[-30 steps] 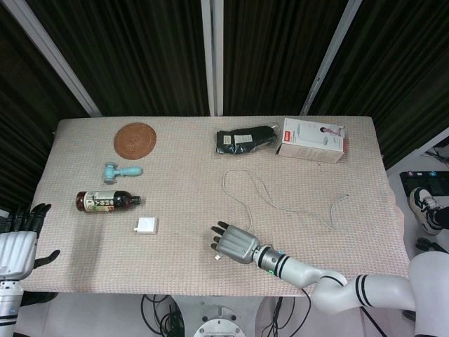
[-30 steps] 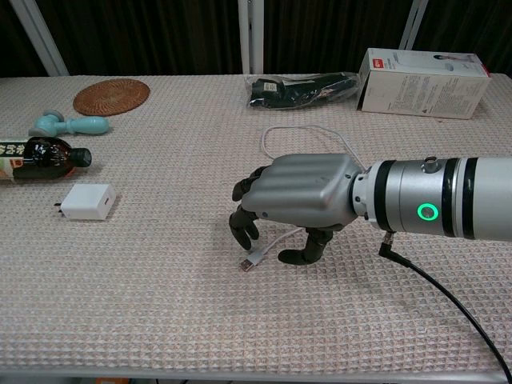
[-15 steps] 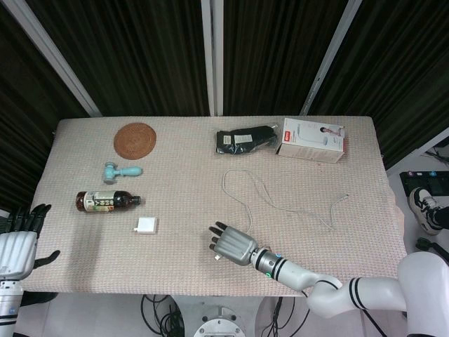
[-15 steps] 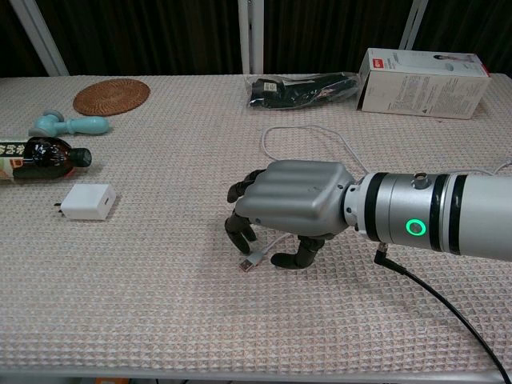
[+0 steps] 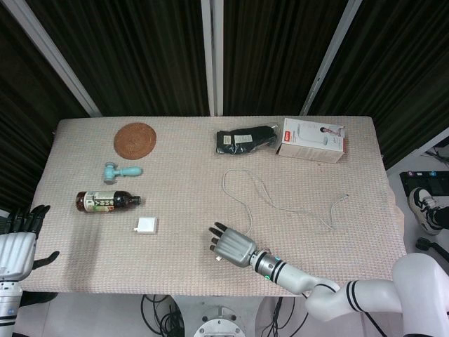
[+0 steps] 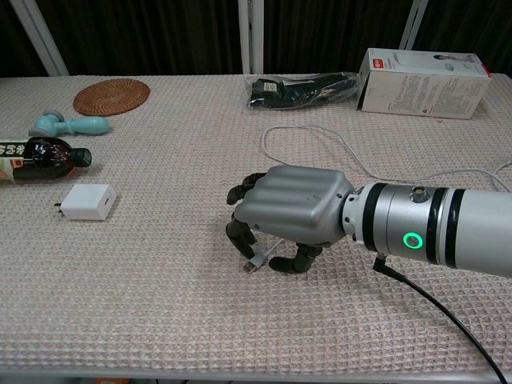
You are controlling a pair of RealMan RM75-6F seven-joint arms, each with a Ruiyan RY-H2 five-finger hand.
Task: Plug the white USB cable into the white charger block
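Chest view: your right hand (image 6: 292, 212) is over the white USB cable (image 6: 352, 154) plug end, fingers curled down around the connector (image 6: 254, 263). Whether they actually pinch it I can't tell; it looks to lie on the table (image 6: 160, 320). Step in hand is grasping the plug. White charger block (image 6: 88, 202) sits well to the left of that hand, beside the dark bottle (image 6: 36, 158), untouched. Left hand (image 5: 17, 246) hangs off the table edge, fingers spread, holding nothing. Next: confirm a firm pinch, lift, carry toward the block, and bring the left in to steady it.
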